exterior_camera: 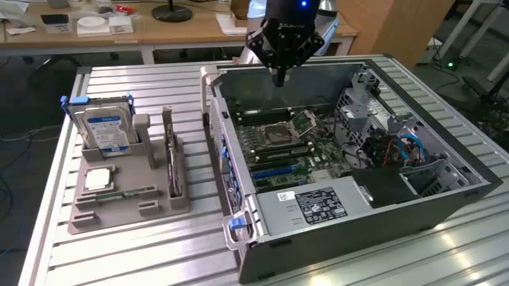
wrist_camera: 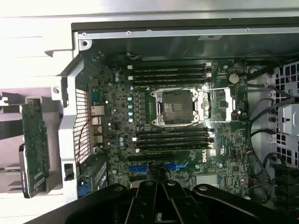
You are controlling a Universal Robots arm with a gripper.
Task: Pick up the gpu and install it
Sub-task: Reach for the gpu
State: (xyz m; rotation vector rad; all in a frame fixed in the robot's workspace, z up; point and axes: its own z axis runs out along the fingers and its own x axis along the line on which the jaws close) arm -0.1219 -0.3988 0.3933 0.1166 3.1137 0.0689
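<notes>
Pick-up stage: nothing grasped yet

The slatted metal desk (exterior_camera: 143, 250) carries an open black computer tower (exterior_camera: 374, 232); to the exterior view's left of it sits a grey parts holder (exterior_camera: 119, 211); the gpu (exterior_camera: 170, 161), 1 thin flat dark circuit card, stands on edge in that holder's slot, well apart from the black gripper (exterior_camera: 278, 83) above the tower, its fingers (exterior_camera: 279, 77) closed on nothing; a good pick likely needs them spread, centred along the card's top edge, lifting straight up.

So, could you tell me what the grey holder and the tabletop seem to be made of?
Grey holder: likely matte plastic; it looks uniformly dull, with no glints.
Tabletop: probably bare aluminium; its pale ribbed slats catch light reflections.
</notes>
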